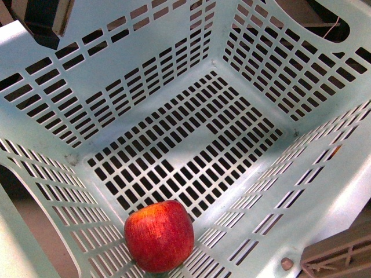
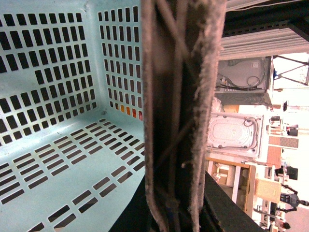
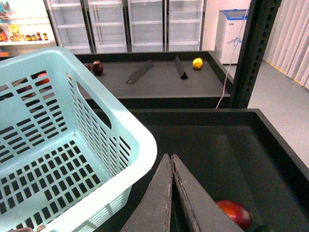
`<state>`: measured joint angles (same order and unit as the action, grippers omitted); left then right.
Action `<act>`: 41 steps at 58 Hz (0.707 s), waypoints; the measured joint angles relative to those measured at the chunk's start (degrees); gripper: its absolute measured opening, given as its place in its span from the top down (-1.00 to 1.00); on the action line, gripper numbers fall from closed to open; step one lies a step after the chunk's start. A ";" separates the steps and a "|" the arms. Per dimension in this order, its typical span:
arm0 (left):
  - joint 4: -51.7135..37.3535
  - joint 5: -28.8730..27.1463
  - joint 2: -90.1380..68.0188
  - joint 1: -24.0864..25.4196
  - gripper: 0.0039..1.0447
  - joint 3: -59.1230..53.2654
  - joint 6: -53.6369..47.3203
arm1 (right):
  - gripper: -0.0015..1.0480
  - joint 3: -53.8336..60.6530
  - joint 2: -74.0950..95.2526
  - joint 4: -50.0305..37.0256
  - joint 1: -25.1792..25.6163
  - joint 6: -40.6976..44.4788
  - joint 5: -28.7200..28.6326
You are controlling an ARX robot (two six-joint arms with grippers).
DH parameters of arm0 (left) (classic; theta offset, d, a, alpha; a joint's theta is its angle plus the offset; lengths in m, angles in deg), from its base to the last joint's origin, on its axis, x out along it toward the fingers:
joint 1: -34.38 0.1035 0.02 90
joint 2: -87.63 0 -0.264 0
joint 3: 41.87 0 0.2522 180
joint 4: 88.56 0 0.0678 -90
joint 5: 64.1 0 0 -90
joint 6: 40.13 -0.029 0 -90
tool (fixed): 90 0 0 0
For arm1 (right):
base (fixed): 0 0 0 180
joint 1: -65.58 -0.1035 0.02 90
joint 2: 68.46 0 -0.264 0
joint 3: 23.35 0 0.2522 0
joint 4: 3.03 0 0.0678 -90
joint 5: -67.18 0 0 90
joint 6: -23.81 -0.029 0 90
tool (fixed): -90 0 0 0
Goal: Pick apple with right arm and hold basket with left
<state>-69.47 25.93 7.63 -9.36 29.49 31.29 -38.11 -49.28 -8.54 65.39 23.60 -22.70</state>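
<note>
Your apple is round, so it has no real long axis. From the front view it looks a touch broader at its upper side and narrower at its lower side, and you cannot make out a stem. It sits inside the basket, low down where the slotted floor meets the near wall, and it touches that wall.

Your right gripper is outside the basket, just beside the rounded rim corner and above a dark tray. The basket wall stands between it and the apple, so the two are apart, and the right wrist view does not show the apple. Its two dark fingers are pressed together along their length with nothing between them. A red fruit lies on the tray just under those fingers, not touching them. A yellow fruit sits well beyond on the farther shelf.

Your left gripper fills the middle of its own view as a brown ribbed finger with a frayed edge. It stands right against the basket's side at the rim. You cannot tell from here whether it is spread or clamped on the wall.
</note>
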 joint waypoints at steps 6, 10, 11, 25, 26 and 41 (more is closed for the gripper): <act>0.00 -0.04 0.00 0.00 0.85 0.00 -0.02 | 0.96 0.00 -2.19 2.19 0.00 0.00 0.00; 0.00 -0.02 0.00 0.00 0.85 0.00 -0.02 | 0.96 0.00 -3.54 3.58 0.00 0.00 0.02; 0.00 -0.02 0.00 0.00 0.85 0.00 -0.02 | 0.96 0.00 -3.72 3.78 0.00 0.00 0.02; 0.00 -0.02 0.00 0.00 0.85 0.00 -0.02 | 0.96 0.00 -7.61 7.67 0.00 0.00 0.00; 0.00 -0.02 0.00 0.00 0.85 0.00 -0.02 | 0.96 0.00 -7.89 7.96 0.00 0.00 0.02; 0.00 -0.04 0.00 0.00 0.85 0.00 -0.02 | 0.96 -0.02 -18.45 18.88 0.00 0.02 -0.02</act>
<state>-69.47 25.89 7.63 -9.36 29.49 31.26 -38.13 -67.73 10.35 65.39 23.62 -22.72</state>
